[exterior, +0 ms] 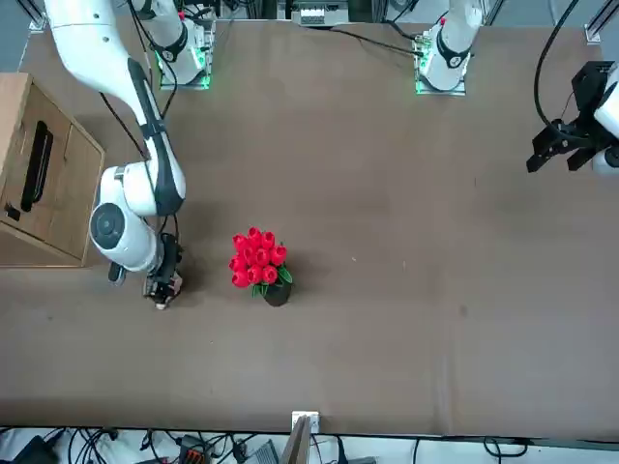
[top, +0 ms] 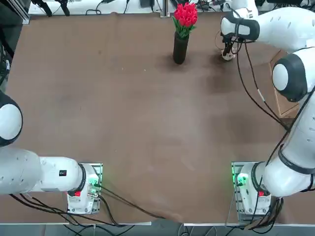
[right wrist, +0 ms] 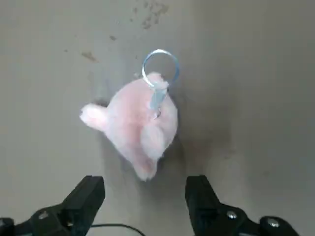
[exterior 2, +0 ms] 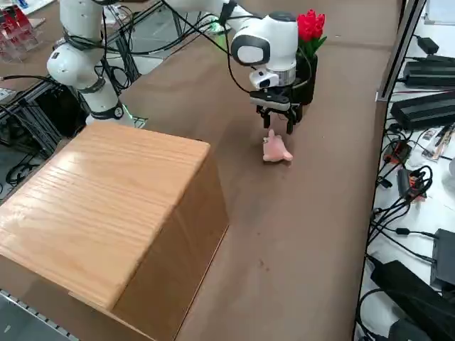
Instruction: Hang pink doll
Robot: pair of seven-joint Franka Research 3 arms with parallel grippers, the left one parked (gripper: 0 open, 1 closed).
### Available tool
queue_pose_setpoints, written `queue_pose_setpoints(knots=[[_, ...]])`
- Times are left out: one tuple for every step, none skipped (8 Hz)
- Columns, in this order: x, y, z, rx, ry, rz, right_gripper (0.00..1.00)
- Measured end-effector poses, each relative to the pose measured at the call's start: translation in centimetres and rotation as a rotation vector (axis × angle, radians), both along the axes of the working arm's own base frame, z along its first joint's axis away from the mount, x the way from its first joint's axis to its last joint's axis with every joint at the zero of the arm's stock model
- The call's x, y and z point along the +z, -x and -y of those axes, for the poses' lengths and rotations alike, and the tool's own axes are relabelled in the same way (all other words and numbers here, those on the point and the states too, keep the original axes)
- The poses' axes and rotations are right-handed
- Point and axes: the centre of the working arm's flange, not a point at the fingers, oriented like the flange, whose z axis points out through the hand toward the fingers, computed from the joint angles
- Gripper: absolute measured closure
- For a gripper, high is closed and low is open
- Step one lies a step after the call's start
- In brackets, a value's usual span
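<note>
The pink doll (exterior 2: pixel 276 150) lies on the brown counter (top: pixel 138 123), apart from everything else on it. The landmark here is the black vase (top: pixel 180 48) holding red tulips (top: pixel 185 14), which stands upright toward the far edge of the counter. In the top view the doll sits to the right of that vase, at about the same depth, with a clear strip of bare counter between them.

In the wrist view a small metal ring (right wrist: pixel 160 64) on a short strap sticks out from the top of the doll, lying flat on the counter surface.

The right hand (exterior 2: pixel 278 124) hangs just above the doll, pointing down at it, also to the right of the vase as the top view shows it. Its 2 black fingers (right wrist: pixel 86 196) stand apart, wider than the doll's body, and in the wrist view the plush lies just beyond the fingertips and is not touched by either.

A wooden box (exterior 2: pixel 106 213) stands well away from the vase, on the robot's right side of the counter.
</note>
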Motion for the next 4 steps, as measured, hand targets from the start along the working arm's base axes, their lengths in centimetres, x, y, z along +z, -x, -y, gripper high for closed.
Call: queue_pose_setpoints(knots=[[-0.8, 0.4, -0.4, 0.018, 0.012, 0.017, 0.0], [-1.6, 0.8, -0.6, 0.037, 0.03, 0.029, 0.01], [-2.2, 1.1, -0.5, 0.048, 0.052, 0.037, 0.02], [-2.6, 1.2, -0.5, 0.048, 0.079, 0.045, 0.04]])
